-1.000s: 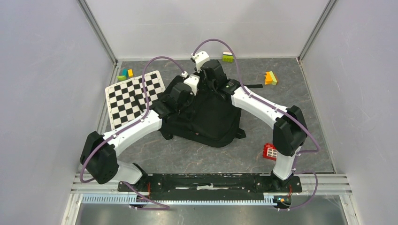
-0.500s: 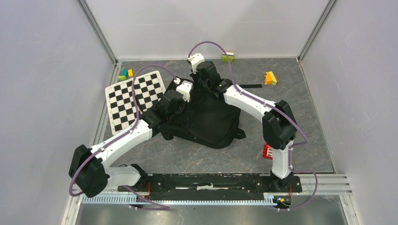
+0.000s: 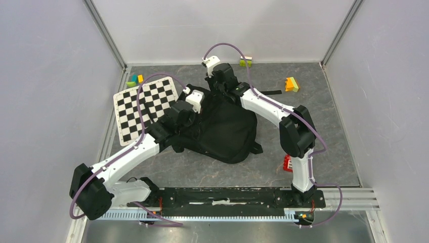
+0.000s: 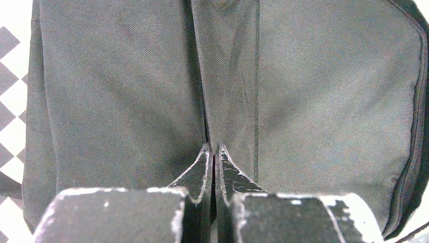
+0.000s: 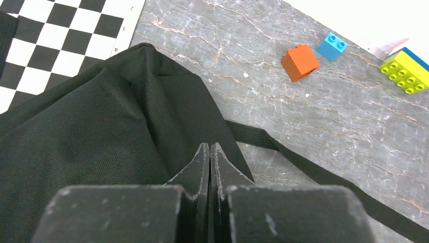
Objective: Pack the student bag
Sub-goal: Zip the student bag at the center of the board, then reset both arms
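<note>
The student bag (image 3: 227, 126) is a big black fabric backpack lying flat in the middle of the table. My left gripper (image 3: 188, 112) sits on its left part, and the bag's cloth (image 4: 303, 91) fills the left wrist view. Its jaws (image 4: 213, 147) are shut, with a raised fold of the cloth running up from the tips. My right gripper (image 3: 216, 91) is at the bag's far edge. It (image 5: 209, 147) is shut on a tented corner of the bag (image 5: 101, 131). A black strap (image 5: 303, 167) trails off to the right across the table.
A checkerboard mat (image 3: 146, 104) lies left of the bag, its edge under the bag. Toy bricks sit at the far left (image 3: 134, 79), the back (image 3: 246, 62), the far right (image 3: 291, 84) and by the right arm (image 3: 289, 163). Orange (image 5: 300, 62), blue (image 5: 332, 45) and yellow-green (image 5: 406, 71) bricks lie beyond the bag.
Both arms have swung a little left, and the bag has slid slightly left with them, still partly on the checkerboard mat. The left gripper's jaws closed the last bit on the cloth.
</note>
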`<state>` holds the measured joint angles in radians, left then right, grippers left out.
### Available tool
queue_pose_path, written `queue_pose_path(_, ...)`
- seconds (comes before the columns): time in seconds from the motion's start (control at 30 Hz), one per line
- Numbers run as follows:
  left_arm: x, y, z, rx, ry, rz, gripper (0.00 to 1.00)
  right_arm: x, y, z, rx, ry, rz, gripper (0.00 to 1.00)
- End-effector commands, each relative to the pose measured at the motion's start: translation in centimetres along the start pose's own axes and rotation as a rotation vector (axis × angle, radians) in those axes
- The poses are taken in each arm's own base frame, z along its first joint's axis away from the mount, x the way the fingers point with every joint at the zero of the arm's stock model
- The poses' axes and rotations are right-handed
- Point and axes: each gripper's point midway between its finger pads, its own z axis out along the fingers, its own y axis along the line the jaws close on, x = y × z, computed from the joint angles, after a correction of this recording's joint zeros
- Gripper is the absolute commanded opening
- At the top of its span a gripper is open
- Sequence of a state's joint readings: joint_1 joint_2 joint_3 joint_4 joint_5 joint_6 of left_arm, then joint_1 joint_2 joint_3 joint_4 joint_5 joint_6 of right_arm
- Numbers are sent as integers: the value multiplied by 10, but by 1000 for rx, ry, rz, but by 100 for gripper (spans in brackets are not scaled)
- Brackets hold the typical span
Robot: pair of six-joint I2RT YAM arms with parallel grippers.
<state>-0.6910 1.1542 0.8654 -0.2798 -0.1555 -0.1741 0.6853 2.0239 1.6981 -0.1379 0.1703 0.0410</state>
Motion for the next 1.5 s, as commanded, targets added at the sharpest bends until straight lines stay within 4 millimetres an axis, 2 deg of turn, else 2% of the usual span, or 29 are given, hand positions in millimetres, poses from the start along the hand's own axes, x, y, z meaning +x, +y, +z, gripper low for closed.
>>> queue_pose_path(0.0, 32, -7, -20, 40, 128, -30, 11, -57, -65, -6, 99, -175, -20, 8)
queue_pose_path(0.03, 29, -7, -20, 39, 117, -32, 36, -59, -59, -6, 52, -181, -54, 28)
queue_pose_path(0.07, 25, -5, -19, 25, 105, -36, 69, -60, -55, -9, 15, -180, -93, 57)
queue_pose_path(0.1, 20, -1, -18, 0, 88, -41, 95, -61, -53, -12, -9, -177, -117, 76)
queue_pose_path(0.13, 16, 1, -17, -14, 70, -45, 99, -61, -51, -16, -35, -173, -139, 87)
queue_pose_path(0.17, 11, 2, -15, -15, 48, -49, 100, -63, -51, -22, -42, -175, -162, 96)
queue_pose_path(0.2, 5, 2, -14, -16, 29, -58, 100, -63, -54, -28, -38, -174, -177, 98)
queue_pose_path(0.33, -15, 4, -11, 10, -30, -108, 100, -62, -71, -58, -43, -179, -169, 98)
queue_pose_path(0.43, -25, 21, -10, -10, -61, -162, 100, -51, -94, -80, -22, -171, -111, 98)
queue_pose_path(0.53, -34, 55, -16, -80, -88, -228, 100, -26, -125, -102, 43, -133, -44, 98)
queue_pose_path(0.6, -39, 95, -27, -189, -120, -292, 100, 7, -152, -117, 112, -79, 8, 98)
queue_pose_path(0.73, -47, 151, -61, -365, -177, -348, 100, 66, -198, -158, 245, -23, 136, 98)
queue_pose_path(0.83, -54, 178, -91, -498, -217, -340, 100, 94, -225, -195, 401, -11, 185, 98)
queue_pose_path(0.87, -57, 183, -100, -536, -236, -325, 100, 96, -231, -209, 460, -24, 185, 98)
queue_pose_path(0.93, -65, 189, -122, -591, -295, -298, 100, 97, -234, -229, 520, -71, 184, 98)
queue_pose_path(1.03, -78, 185, -150, -598, -402, -265, 100, 92, -235, -254, 573, -188, 177, 98)
queue_pose_path(1.13, -75, 185, -169, -632, -472, -261, 100, 94, -239, -278, 656, -276, 160, 98)
queue_pose_path(1.27, -55, 188, -172, -665, -497, -286, 100, 109, -237, -291, 693, -326, 149, 98)
queue_pose_path(1.37, -54, 185, -174, -653, -509, -293, 100, 121, -234, -295, 702, -336, 147, 98)
queue_pose_path(1.47, -55, 187, -177, -668, -518, -298, 100, 122, -234, -298, 708, -337, 138, 98)
